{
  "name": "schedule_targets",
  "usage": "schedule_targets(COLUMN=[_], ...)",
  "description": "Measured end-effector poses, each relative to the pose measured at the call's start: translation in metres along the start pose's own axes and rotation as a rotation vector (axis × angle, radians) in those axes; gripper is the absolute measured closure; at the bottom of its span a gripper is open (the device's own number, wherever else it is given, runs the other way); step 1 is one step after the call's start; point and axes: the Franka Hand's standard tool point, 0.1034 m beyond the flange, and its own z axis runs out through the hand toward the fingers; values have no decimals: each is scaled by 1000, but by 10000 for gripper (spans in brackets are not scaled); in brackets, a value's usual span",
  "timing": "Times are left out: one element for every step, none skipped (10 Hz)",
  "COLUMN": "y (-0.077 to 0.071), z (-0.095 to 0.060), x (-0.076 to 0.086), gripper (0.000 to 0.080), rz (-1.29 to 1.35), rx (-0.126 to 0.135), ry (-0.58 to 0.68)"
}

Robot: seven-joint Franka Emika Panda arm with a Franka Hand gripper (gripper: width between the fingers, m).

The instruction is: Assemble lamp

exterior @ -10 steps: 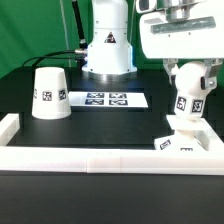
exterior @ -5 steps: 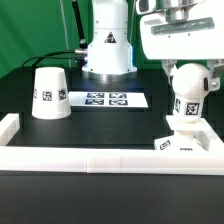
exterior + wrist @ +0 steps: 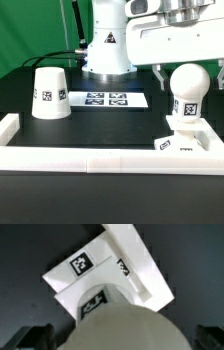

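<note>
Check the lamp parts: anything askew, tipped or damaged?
Nothing stands out. The bulb stands upright on the base. The shade sits upright, wide end down, at the exterior view's left. The marker board lies flat. No damage is visible.

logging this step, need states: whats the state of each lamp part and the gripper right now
bulb: upright, stem standing on the base
base: flat on the table, against the rail
shade: wide end down on the table, apart from the bulb
gripper: open, fingers wide to either side of the bulb's head, not gripping it
marker board: flat on the table
</note>
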Motion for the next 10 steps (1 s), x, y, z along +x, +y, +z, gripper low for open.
schedule_targets(y=[0,0,0,0,-1,-2,-1,-2,-3,-3], z=[0,0,0,1,0,0,-1,-1,-2,-2], x=[0,0,1,1,1,2,3,4,5,6], gripper=[101,101,101,101,101,101,101,101,101,101], rz=[-78,-175,-300,-418,-508,-566,-688,-791,-855,-964], rx=[0,-4,-23,-33,-44,-51,-63,-73,-81,-92], ry=[0,2,14,21,23,26,26,24,20,13])
